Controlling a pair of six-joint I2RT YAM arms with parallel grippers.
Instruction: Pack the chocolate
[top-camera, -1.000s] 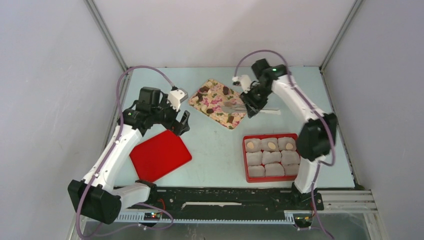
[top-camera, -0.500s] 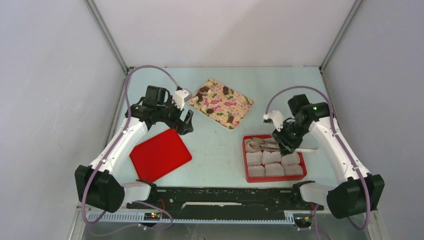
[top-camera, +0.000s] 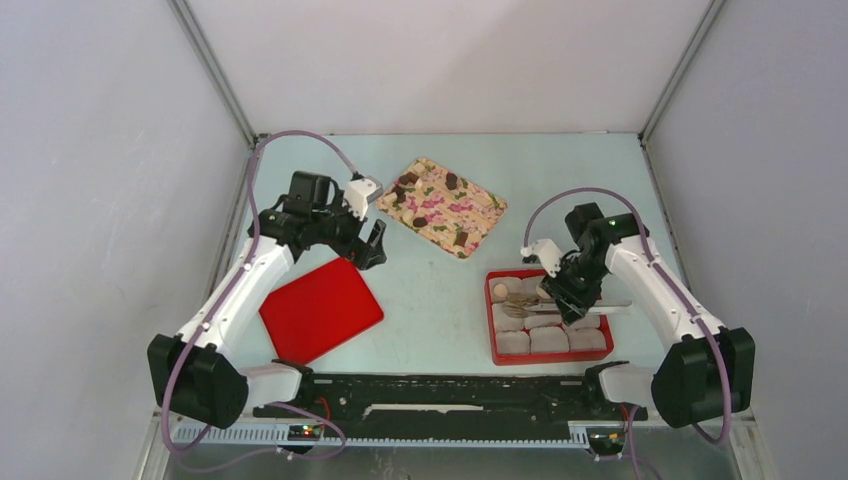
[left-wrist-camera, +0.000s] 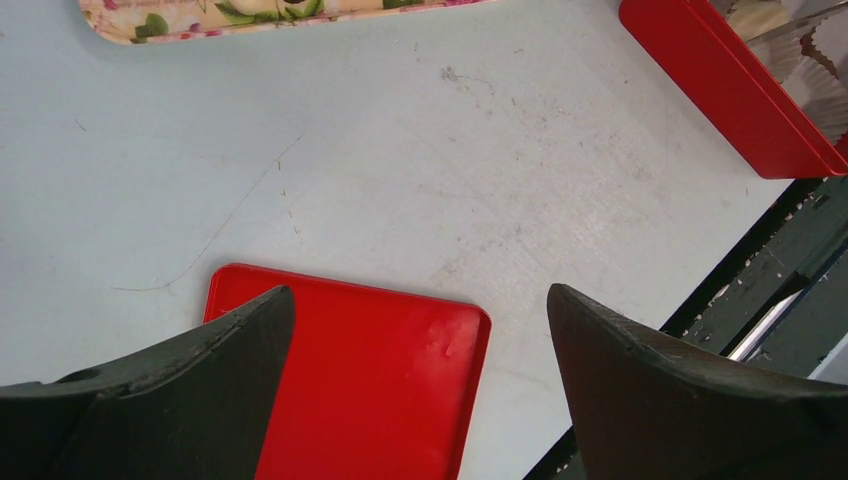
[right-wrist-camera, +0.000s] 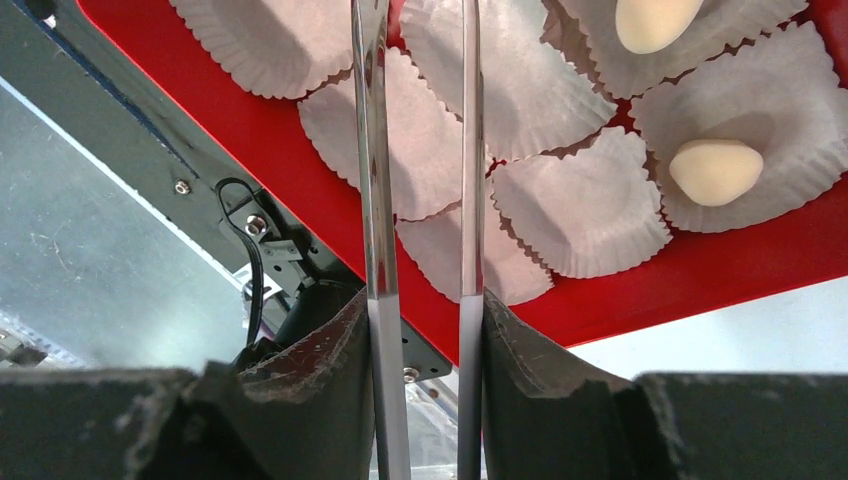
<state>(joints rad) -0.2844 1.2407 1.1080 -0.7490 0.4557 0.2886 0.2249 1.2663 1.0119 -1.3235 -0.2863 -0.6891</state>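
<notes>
- The pale blue table (top-camera: 430, 290) is occupied by everything listed below.
- A flat red lid (top-camera: 320, 310) is seen at the left, near the front edge.
- A flowered tray (top-camera: 470, 215) is placed at the back centre.
- A red box (top-camera: 491, 320) is set at the right front, lined with white paper cups (right-wrist-camera: 585, 210).
- The left gripper (top-camera: 372, 245) is held above the lid's far corner, its fingers spread wide and grasping nothing.
- The right gripper (right-wrist-camera: 420, 310) is poised over the box, its fingers clenched on metal tongs (right-wrist-camera: 368, 150).
- Dark chocolate pieces (top-camera: 452, 181) are scattered on the tray.
- Cream chocolate pieces (right-wrist-camera: 715, 170) are seated in cups in the box.
</notes>
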